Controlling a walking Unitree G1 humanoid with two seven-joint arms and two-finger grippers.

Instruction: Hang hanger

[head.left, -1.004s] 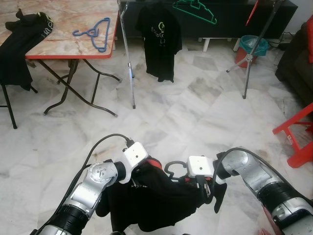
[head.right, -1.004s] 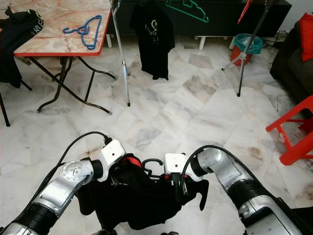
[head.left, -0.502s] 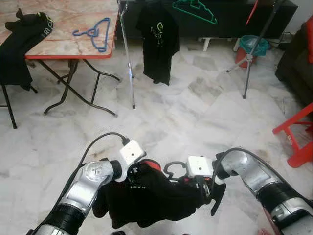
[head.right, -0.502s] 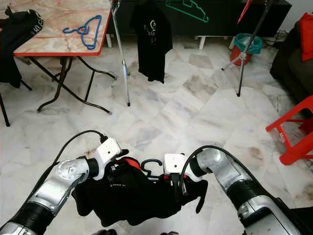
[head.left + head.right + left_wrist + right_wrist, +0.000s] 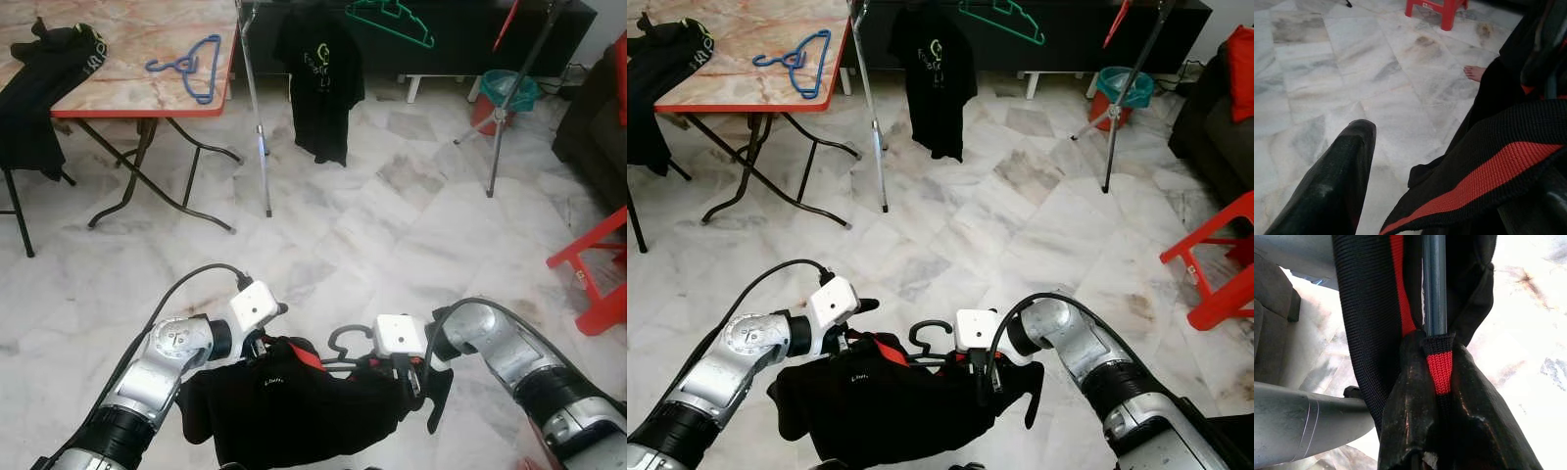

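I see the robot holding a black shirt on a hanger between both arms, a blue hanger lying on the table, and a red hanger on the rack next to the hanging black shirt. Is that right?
Not quite: the hanger on the rack beside the hanging black shirt is green, not red, as the left eye view shows. The rest holds: both arms hold the black shirt on a hanger, and the blue hanger lies on the table.

Black shirt (image 5: 892, 406) on hanger (image 5: 929, 338) between arms.

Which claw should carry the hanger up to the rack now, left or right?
Right, probably. The right claw is clamped on the hanger and the black shirt beside the hook. The left claw sits open at the shirt's other shoulder, gripping nothing. The rack stands ahead.
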